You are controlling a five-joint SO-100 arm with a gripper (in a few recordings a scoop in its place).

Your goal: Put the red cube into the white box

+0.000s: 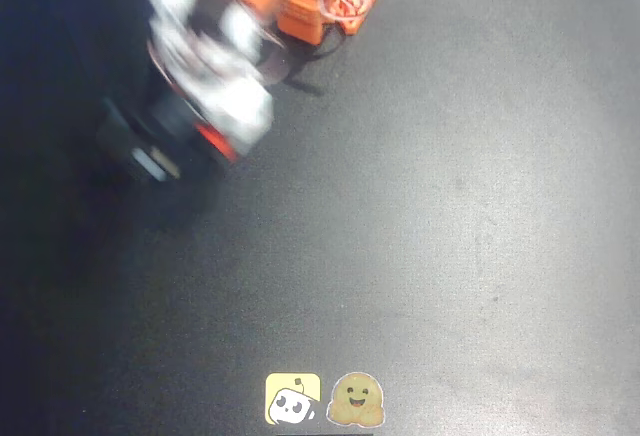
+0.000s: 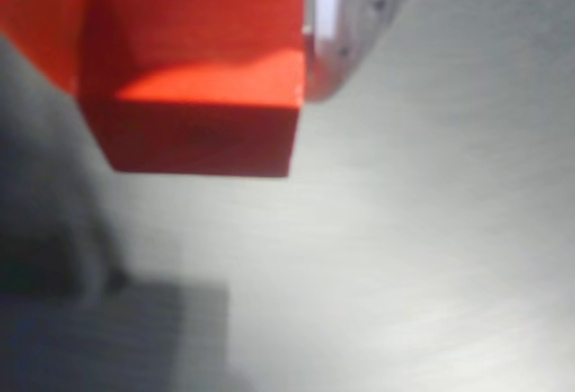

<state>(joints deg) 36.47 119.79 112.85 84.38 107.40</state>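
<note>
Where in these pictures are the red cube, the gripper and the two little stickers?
red cube (image 2: 202, 86): wrist view, on its lit face.
gripper (image 2: 193, 50): wrist view, midway between the fingers, which clamp the cube.
yellow sticker (image 1: 293, 399): overhead view, on its middle.
smiley sticker (image 1: 356, 401): overhead view, on its face.

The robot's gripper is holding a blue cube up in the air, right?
Not quite: the cube is red, not blue. The wrist view shows the red cube clamped in the gripper, lifted above the table, with its shadow on the surface below. The rest is right: the gripper is holding it off the table.
</note>
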